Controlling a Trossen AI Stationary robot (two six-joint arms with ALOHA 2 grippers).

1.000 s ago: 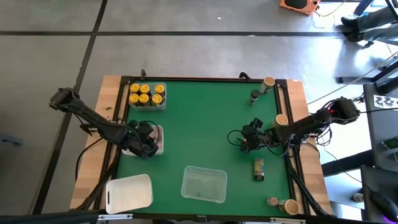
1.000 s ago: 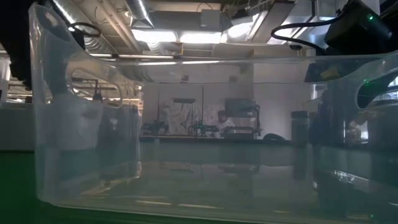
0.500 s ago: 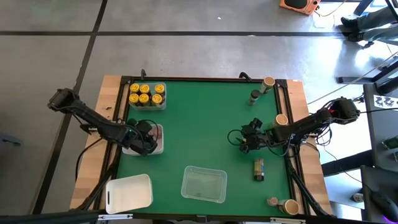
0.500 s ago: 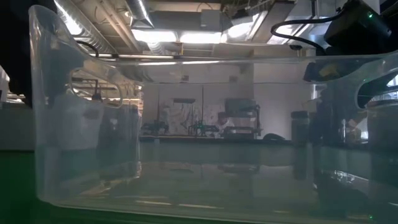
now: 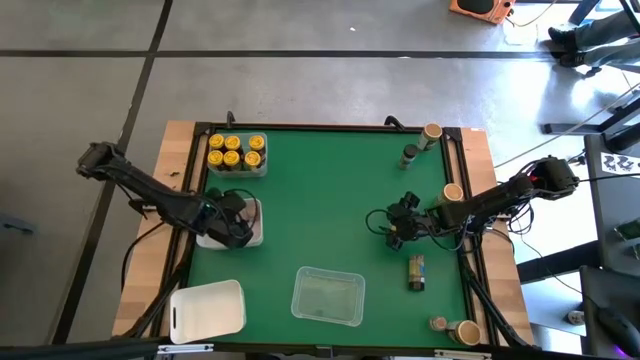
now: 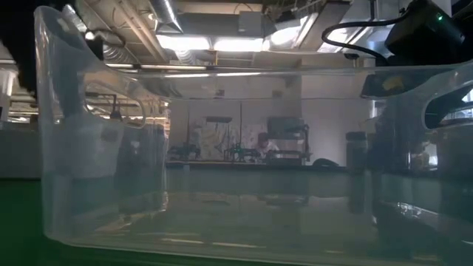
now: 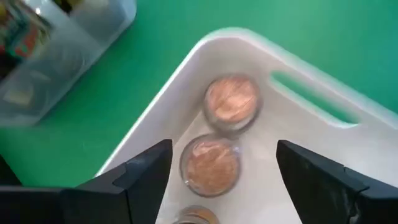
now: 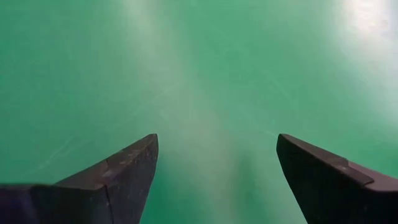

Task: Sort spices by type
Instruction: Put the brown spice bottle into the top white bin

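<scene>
Left arm reaches in from 9 o'clock, its tool [image 5: 238,222] with fingers spread. Right arm reaches from 3 o'clock, its tool [image 5: 397,226] likewise spread, empty.

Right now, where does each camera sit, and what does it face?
High: overhead, looking down on the table; both arms show.
Low: table height, looking through the clear tray; no fingers visible.
Left wrist: above the white tray with orange-tan jars; open fingers.
Right wrist: over bare green mat; open fingers.
High and left wrist share the white tray.
</scene>
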